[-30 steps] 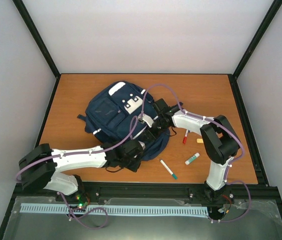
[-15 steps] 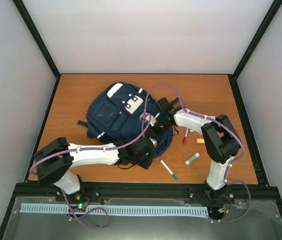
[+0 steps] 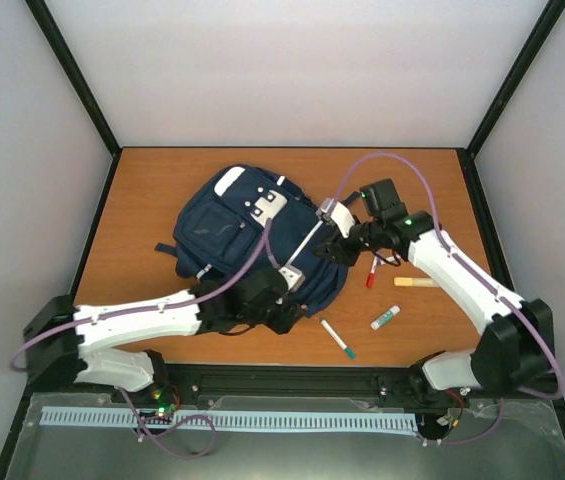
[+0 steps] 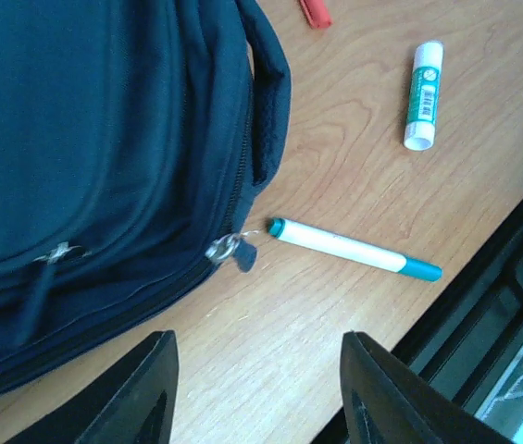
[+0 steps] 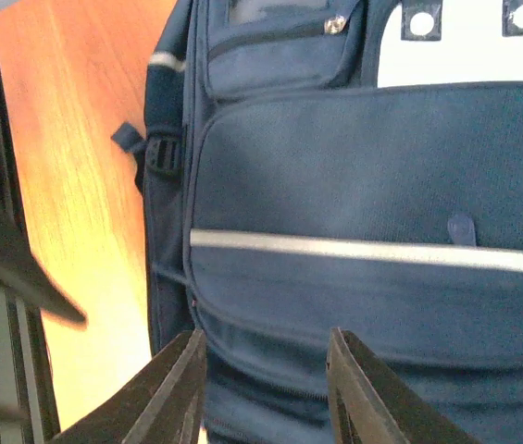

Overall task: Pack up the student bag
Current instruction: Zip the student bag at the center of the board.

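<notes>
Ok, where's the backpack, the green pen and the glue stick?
backpack (image 3: 224,232), top view, on its front pocket.
green pen (image 4: 344,246), left wrist view, on its white barrel.
glue stick (image 4: 422,97), left wrist view, on its label.

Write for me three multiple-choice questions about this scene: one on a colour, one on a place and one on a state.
1. The student bag is: A red; B yellow; C navy blue.
2. The teal-tipped marker lies: A inside the bag; B on the table beside the bag; C on top of the bag.
3. The left fingers are: A apart, holding nothing; B shut on the marker; C shut on the bag's fabric.

Answers: 1 C, its fabric is dark blue in every view. 2 B, the left wrist view shows it on bare wood next to the bag's edge. 3 A, the left wrist view shows a wide gap with only table between them.
</notes>
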{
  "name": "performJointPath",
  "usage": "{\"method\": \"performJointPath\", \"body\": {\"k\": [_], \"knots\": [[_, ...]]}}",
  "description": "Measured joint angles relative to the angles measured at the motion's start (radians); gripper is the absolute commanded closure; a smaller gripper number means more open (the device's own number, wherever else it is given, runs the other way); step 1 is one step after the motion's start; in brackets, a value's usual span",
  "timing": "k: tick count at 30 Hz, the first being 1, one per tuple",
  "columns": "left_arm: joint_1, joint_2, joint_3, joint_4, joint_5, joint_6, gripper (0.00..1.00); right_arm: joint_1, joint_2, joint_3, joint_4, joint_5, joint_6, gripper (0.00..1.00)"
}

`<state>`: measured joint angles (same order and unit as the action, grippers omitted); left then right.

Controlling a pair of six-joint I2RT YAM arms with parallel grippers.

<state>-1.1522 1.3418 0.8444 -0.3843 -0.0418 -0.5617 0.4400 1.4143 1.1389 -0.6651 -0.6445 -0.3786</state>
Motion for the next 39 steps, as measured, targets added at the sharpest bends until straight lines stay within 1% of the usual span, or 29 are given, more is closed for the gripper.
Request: {"method": "performJointPath", "body": {"k": [2,3,6,8,11,14,18,21,24,29,36,39], "knots": [[0.000,-0.097,-0.031,-0.028,-0.041,0.006,0.37,0.002,-0.068,-0.040,-0.016,0.023,-0.019,0.61],[0.000,-0.132,-0.046,-0.040,-0.061,0.007,0.35,0.005,-0.091,-0.062,-0.029,0.037,-0.027,0.61],[0.000,-0.219,-0.104,-0.066,-0.121,0.002,0.36,0.022,-0.129,-0.127,-0.072,0.078,-0.052,0.61],[0.000,-0.241,-0.140,-0.078,-0.142,0.007,0.40,0.055,-0.140,-0.167,-0.101,0.103,-0.074,0.61],[0.002,-0.223,-0.167,-0.079,-0.153,0.021,0.44,0.147,-0.156,-0.225,-0.144,0.131,-0.119,0.62],[0.002,-0.164,-0.172,-0.051,-0.152,0.037,0.44,0.211,-0.158,-0.262,-0.170,0.138,-0.158,0.62],[0.002,-0.117,-0.196,0.016,-0.141,0.039,0.43,0.218,-0.126,-0.283,-0.173,0.140,-0.183,0.65],[0.002,-0.114,-0.215,0.053,-0.138,0.039,0.43,0.218,-0.045,-0.283,-0.151,0.143,-0.183,0.69],[0.002,-0.114,-0.226,0.082,-0.143,0.035,0.42,0.218,0.040,-0.283,-0.119,0.165,-0.167,0.70],[0.002,-0.131,-0.254,0.109,-0.166,0.021,0.41,0.186,0.116,-0.275,-0.052,0.242,-0.123,0.70],[0.002,-0.181,-0.289,0.131,-0.194,-0.013,0.41,-0.002,0.176,-0.201,0.003,0.283,-0.106,0.70],[0.002,-0.197,-0.304,0.137,-0.200,-0.027,0.40,-0.031,0.183,-0.181,0.010,0.286,-0.110,0.67]]}}
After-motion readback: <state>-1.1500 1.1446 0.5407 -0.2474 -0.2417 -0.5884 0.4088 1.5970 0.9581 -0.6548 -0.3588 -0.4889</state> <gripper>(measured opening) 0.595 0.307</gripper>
